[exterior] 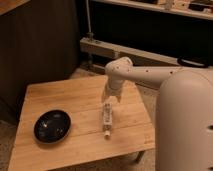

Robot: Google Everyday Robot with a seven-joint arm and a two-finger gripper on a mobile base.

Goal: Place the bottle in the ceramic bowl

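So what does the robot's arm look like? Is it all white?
Yes, creamy white all over: a smooth, fat tube arm with a row of tiny dark dots along it and a rounded joint. The pincer at its tip looks white too, close by the far end of the bottle. No cables show.

Single arm [150, 75] is sticking out from the big white body shell [185, 120] that is filling the lower right of the view. Its long link is lying roughly horizontal and running toward view centre. A rounded wrist joint [119, 67] is sitting at the far end, and from it the last link is dropping steeply down, leaning slightly toward the view's left. The gripper [110, 97] is hanging at the bottom of that link, pointing down, low over the right-hand part of the worktop [65, 95].
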